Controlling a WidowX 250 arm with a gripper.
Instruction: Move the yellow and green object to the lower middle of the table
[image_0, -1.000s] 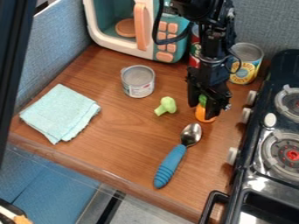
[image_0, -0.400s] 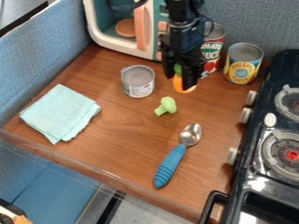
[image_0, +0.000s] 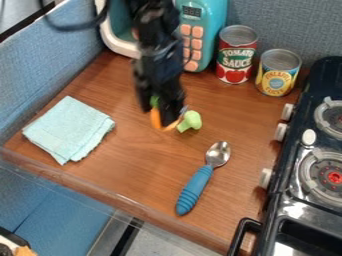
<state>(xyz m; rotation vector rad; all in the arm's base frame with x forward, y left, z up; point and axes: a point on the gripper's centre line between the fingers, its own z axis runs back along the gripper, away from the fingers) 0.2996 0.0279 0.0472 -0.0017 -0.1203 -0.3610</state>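
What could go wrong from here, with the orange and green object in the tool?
The orange and green object hangs in the tool right by the light green piece, so a sideways swing might knock that piece away. The blue-handled spoon lies toward the lower middle of the table; a set-down there could land on it and tip or roll.

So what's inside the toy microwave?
In the microwave you can see part of its blue-green inside and a tiny sliver of something orangey. The black robot arm covers the rest, so I can't tell what else is in there.
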